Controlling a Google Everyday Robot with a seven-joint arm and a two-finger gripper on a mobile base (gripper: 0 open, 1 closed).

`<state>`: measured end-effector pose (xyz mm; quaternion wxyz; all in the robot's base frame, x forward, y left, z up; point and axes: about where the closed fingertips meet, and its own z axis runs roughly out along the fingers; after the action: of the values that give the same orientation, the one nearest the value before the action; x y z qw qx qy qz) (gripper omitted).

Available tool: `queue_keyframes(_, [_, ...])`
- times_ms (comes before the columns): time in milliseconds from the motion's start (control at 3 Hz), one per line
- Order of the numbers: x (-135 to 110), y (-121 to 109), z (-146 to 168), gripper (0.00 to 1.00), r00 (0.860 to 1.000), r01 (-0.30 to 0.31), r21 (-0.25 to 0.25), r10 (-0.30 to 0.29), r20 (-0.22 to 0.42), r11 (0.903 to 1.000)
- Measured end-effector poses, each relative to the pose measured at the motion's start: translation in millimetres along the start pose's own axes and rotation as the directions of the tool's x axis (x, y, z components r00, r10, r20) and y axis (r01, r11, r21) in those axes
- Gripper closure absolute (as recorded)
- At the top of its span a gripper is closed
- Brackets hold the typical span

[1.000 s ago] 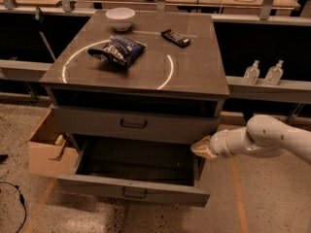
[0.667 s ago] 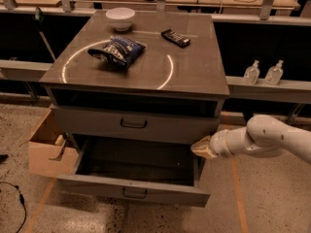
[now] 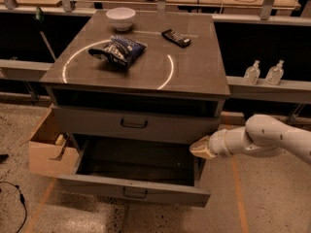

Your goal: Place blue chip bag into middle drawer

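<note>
**Desk:** Where is the blue chip bag?

**Operator:** I see the blue chip bag point(image 3: 118, 51) lying crumpled on the bench point(image 3: 194, 76), toward 10 o'clock of its top. It sits inside the ring of light point(image 3: 167, 74) there, close to the ring's 11 o'clock arc. Nothing is holding it.

**Desk:** And the hand?

**Operator:** The hand point(image 3: 204, 147) is low down, well apart from the bag. It is at 3 o'clock of the middle drawer point(image 3: 133, 192), by that drawer's upper corner and just under the 5 o'clock corner of the top drawer point(image 3: 133, 124). The white arm point(image 3: 265, 137) comes in from 3 o'clock of my view. I cannot tell how the hand is set, and I cannot tell whether it touches the cabinet. I see nothing carried in it.

**Desk:** How does the drawer stand?

**Operator:** The middle drawer is pulled well out toward me, its inside dark, its low front carrying a small bar handle. The taller front above it is close to flush.

**Desk:** Anything else on the top?

**Operator:** A white bowl point(image 3: 120, 17) at 11 o'clock, beyond the bag, and a black bar packet point(image 3: 176, 38) at 1 o'clock, apart from both. At 9 o'clock of the cabinet a tan wooden box point(image 3: 48, 147) juts out. Two clear bottles point(image 3: 251, 73) stand side by side on a ledge at 3 o'clock. A dark cable point(image 3: 17, 198) trails on the floor at 8 o'clock.
</note>
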<state>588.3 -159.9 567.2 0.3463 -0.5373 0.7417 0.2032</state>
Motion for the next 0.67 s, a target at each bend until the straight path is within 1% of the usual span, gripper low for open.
queue_keyframes(333, [-3.7, 37.4, -16.4, 1.0, 0.999, -0.008, -0.025, 0.009, 0.035, 0.9997])
queue_keyframes(667, [-28.2, 155.7, -90.2, 0.99, 0.991, -0.052, -0.076, 0.061, 0.12, 0.9958])
